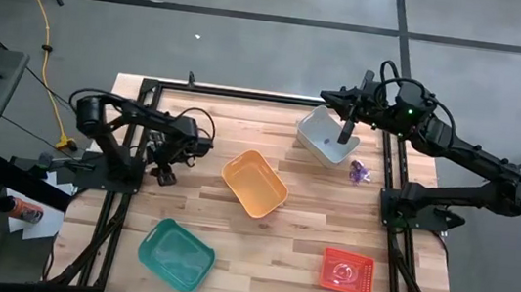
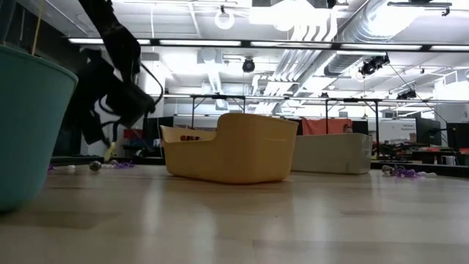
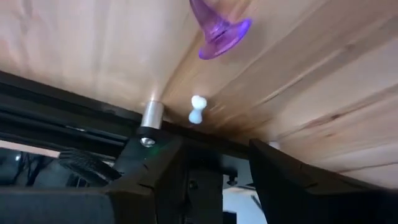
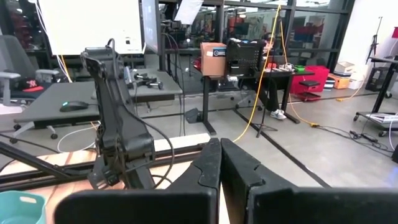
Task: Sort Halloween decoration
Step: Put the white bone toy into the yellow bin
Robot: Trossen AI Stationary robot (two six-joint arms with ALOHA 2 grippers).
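trinkets on the table, both grippers empty

a purple trinket and a small white bone-shaped trinket lie on the wood just ahead of the left gripper, whose fingers stand apart. more purple trinkets lie beside the grey bin; above it, the right gripper has its fingers together.

On the table there are four bins: one grey bin, one orange bin, one green bin and one red bin. Two arms work there. Of the trinkets I can count at least three purple trinkets and two white trinkets.
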